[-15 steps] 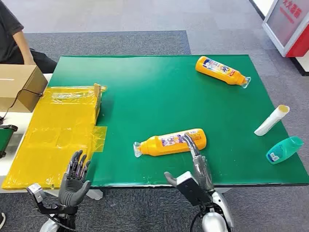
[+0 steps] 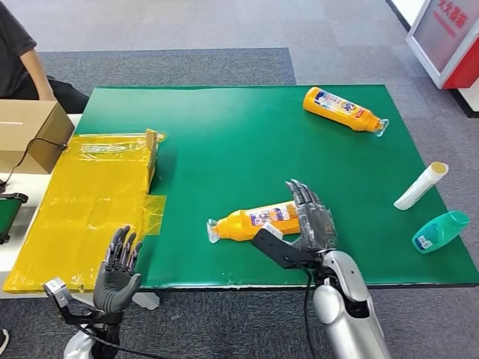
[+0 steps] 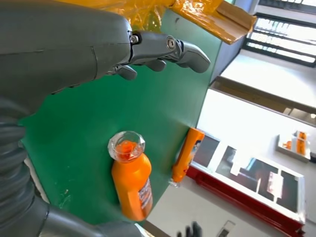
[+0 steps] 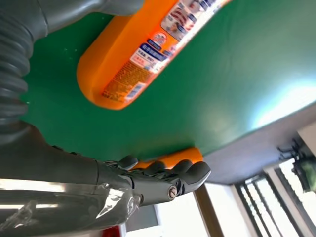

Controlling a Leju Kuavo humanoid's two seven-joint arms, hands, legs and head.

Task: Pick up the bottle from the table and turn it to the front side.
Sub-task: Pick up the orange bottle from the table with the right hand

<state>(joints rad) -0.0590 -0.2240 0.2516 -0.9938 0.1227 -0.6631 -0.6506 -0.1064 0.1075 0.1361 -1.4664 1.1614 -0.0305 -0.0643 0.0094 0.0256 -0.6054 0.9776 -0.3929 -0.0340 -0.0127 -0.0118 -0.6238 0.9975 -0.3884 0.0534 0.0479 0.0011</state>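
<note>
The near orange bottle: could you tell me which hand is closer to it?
Right. The right hand is open over the near orange bottle's base end; the left hand hovers off the table's front-left edge.

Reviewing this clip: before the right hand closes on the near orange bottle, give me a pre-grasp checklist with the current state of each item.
1. Right hand open, fingers apart: ok.
2. Right hand positioned at the near orange bottle, over its base end: ok.
3. Hand already touching the bottle: cannot tell; the right wrist view shows the bottle between thumb and fingers, but no clear contact.
4. Bottle lying flat on the green table, nothing crowding it: ok.
5. Left hand open, at the near table edge, clear of the bottle: ok.
6. Far orange bottle, white tube and teal bottle out of the way: ok.
</note>
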